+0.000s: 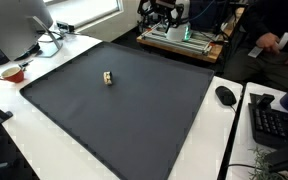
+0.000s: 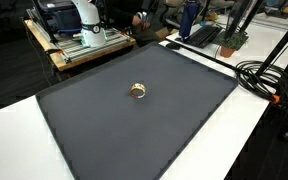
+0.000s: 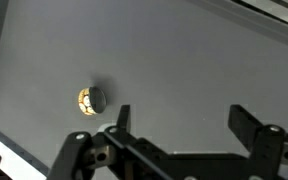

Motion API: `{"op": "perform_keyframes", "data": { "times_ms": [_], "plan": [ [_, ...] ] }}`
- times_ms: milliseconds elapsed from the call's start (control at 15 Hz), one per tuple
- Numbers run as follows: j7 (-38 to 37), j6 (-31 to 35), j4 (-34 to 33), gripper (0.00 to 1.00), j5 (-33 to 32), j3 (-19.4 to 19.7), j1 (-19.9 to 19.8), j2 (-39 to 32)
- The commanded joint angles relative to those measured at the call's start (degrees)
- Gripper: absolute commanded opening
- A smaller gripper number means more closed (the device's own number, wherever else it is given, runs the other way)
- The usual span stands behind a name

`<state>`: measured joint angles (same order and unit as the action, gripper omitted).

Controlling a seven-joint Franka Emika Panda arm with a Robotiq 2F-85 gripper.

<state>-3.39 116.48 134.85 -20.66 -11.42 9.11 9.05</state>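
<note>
Wrist view: black two-finger gripper [image 3: 179, 112] with its jaws spread wide and nothing between them. The small round object, gold-coloured with a dark grey part [image 3: 91, 99], lies at about 10 o'clock from the gripper, apart from the near fingertip and not touching it. This view shows the two-tone split, gold half beside dark half.

Both exterior views show the small round object [image 1: 108, 78] [image 2: 138, 91] as a speck alone near the middle of the dark grey rectangular mat [image 1: 144, 120] [image 2: 104, 135]. I can make out the gripper, small and black, at the top centre of one of them.

The mat covers most of a white table [image 1: 9, 110]. In an exterior view there is a black computer mouse [image 1: 225, 95] at 3 o'clock off the mat, a black keyboard [image 1: 274, 120] beyond it, and a reddish mug [image 1: 13, 72] at 9 o'clock. In an exterior view, black cables [image 2: 269, 75] loop at 3 o'clock. It's a lab room with cluttered benches behind.
</note>
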Motion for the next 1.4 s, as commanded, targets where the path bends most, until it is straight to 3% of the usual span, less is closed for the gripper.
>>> {"op": "perform_keyframes", "data": {
  "times_ms": [0,267,600,933,1267,1333],
  "plan": [
    [-0.05,-0.13,-0.08,1.0,-0.42,0.1,0.13,-0.61],
    [-0.05,-0.1,-0.17,1.0,-0.39,0.11,0.13,-0.61],
    [0.62,-0.98,-2.88,1.0,-14.12,-3.25,1.86,-9.53],
    [3.32,-3.82,-7.32,1.0,-27.35,-2.05,3.3,-20.5],
    [11.34,-11.29,-12.68,1.0,-37.31,0.28,3.26,-26.36],
    [7.89,-7.81,-9.49,1.0,-33.97,-0.48,2.62,-24.59]
  ]
}}
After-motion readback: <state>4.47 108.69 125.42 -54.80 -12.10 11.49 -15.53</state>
